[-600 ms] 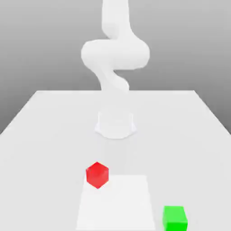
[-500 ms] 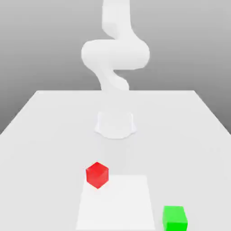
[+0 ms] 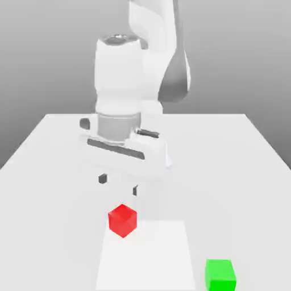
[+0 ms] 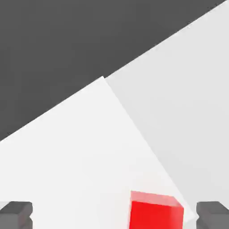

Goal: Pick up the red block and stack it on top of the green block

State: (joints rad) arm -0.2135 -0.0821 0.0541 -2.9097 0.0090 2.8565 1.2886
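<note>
Item 1, claw (image 3: 119, 185): mine to steer, carried on the white Panda arm (image 3: 119, 85). It hangs above the worktop (image 3: 51, 148), pointing down, with its two dark fingertips (image 3: 102, 178) spread wide apart and nothing between them. In the hand view the tips sit at either side of the picture with the red block partly in the gap, nearer one finger than the other. I read that as a pre-grasp hover: jaws parted so they can drop either side of the cube, but not yet centred on it.

Item 2, red block (image 3: 122, 220): small plain cube, resting on the worktop at the far corner of a paler square patch (image 3: 145, 256). It lies just nearer the camera than the claw and below it, untouched. One edge is turned toward the exterior view, so the faces stand at an angle to the worktop's sides; I judge the wrist is turned to match them.

Item 3, green block (image 3: 220, 274): same size, resting flat on the worktop toward the exterior view's right and nearest the camera, just off the pale patch. It stands well apart from the red block, which leaves free room to grasp one without knocking the other.

Status: pick not yet begun; approach stage.
</note>
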